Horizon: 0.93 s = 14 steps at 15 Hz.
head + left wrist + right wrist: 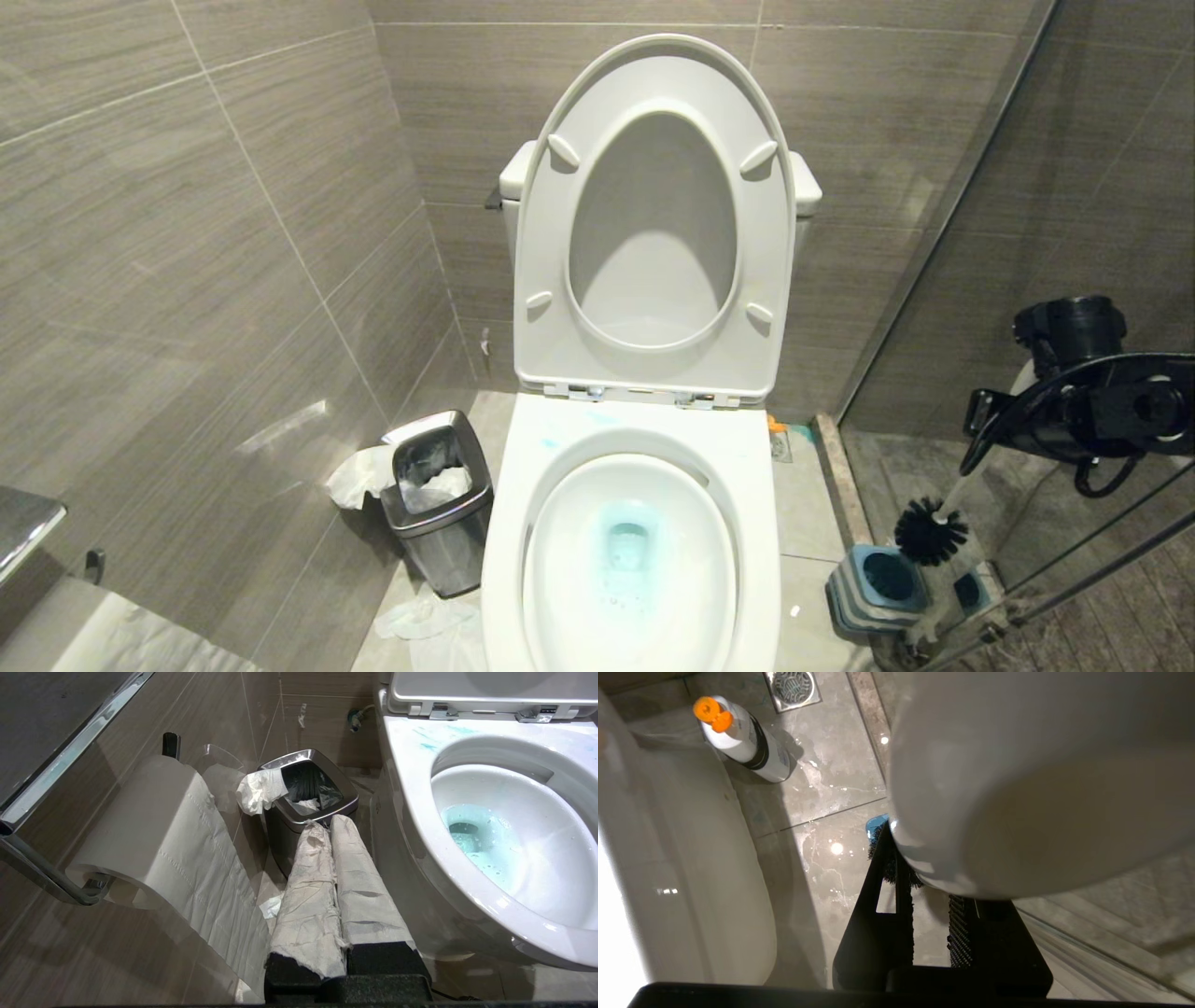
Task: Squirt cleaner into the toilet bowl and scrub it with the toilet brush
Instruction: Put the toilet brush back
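Note:
The toilet bowl (756,523) stands open, its seat and lid (653,215) raised against the wall. Turquoise cleaner (627,537) pools at the bottom of the basin and streaks the back rim (434,737). To the right of the bowl my right gripper (1004,425) is shut on the white handle of the toilet brush, whose dark bristle head (931,532) hangs just above its grey-and-blue base (878,583). In the right wrist view the handle's rounded end (1017,788) fills the frame over the gripper (920,877). My left gripper (329,823), its fingers wrapped in white, is shut and empty, low beside the bowl's left side.
A small steel waste bin (439,499) with crumpled paper stands left of the toilet. A toilet paper roll (154,826) hangs on the left wall. A white bottle with an orange cap (742,737) and a floor drain (790,686) sit right of the bowl, by the glass partition (943,233).

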### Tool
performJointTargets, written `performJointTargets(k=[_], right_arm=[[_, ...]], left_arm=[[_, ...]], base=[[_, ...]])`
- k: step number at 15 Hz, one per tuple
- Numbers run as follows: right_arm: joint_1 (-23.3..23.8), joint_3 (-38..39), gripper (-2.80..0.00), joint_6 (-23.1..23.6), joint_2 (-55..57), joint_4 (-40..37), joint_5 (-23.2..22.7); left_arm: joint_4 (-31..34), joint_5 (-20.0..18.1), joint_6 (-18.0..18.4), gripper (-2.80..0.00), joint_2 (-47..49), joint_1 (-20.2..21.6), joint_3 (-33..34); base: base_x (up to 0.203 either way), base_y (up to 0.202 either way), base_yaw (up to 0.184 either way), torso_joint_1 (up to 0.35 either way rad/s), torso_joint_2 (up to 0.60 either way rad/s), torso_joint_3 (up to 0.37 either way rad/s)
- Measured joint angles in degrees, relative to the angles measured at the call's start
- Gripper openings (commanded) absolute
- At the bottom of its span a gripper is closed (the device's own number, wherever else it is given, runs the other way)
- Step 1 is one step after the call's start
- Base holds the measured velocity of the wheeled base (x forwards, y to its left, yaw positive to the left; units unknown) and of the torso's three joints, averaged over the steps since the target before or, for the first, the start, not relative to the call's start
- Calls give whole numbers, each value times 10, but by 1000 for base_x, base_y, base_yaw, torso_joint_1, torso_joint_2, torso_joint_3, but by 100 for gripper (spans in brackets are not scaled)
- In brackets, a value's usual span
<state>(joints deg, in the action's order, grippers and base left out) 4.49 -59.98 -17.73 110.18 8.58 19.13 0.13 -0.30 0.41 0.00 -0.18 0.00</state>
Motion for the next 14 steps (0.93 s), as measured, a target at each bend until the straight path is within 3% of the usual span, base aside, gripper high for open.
performJointTargets(k=[9, 14], right_arm=[[5, 14, -280, 50, 179, 216, -9], [3, 41, -280, 50, 219, 246, -29]], left_arm=[[0, 0, 0, -280, 0, 0, 0], [0, 0, 0, -280, 0, 0, 0]], base=[[0, 0, 0, 0, 0, 0], [0, 0, 0, 0, 0, 0]])
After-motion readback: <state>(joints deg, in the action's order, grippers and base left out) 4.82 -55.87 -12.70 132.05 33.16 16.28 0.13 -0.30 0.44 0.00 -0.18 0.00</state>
